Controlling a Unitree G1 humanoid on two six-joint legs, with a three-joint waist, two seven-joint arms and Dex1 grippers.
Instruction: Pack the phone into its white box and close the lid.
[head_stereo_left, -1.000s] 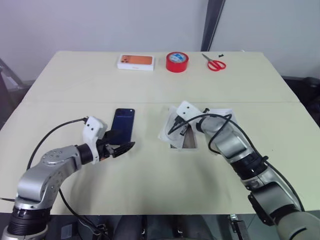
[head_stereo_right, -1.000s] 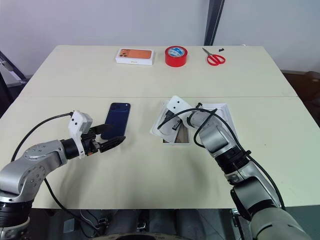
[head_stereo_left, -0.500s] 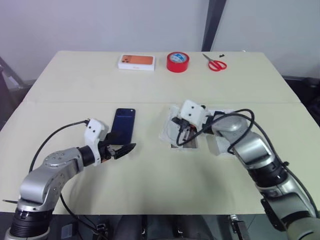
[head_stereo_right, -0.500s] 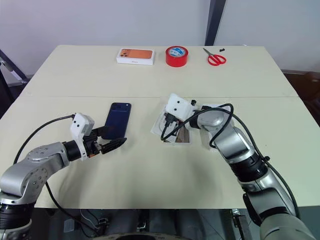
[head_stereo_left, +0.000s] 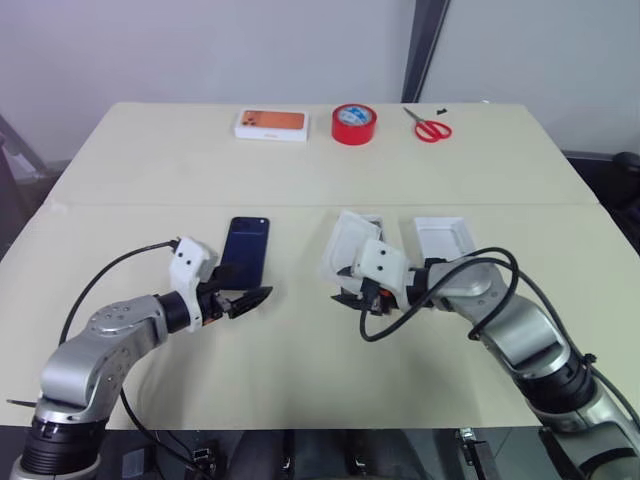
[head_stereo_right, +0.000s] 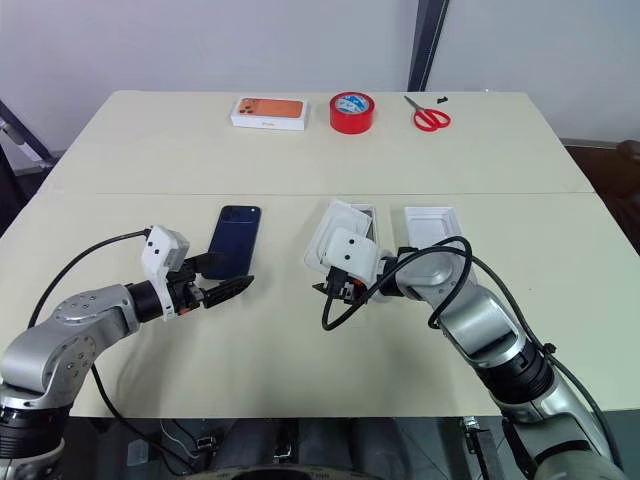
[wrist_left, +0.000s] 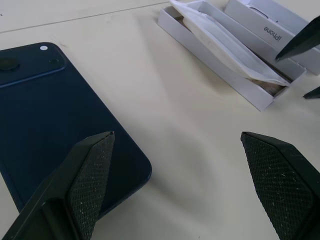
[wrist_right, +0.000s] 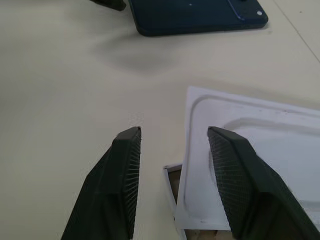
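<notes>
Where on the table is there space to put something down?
Bare table lies between the phone and the white box, along the near edge, and across the middle below the tape and scissors. It is crowded where the box, insert and lid sit close.

White box (head_stereo_left: 358, 262) interior mostly under tilted white insert (head_stereo_left: 340, 245)
</notes>
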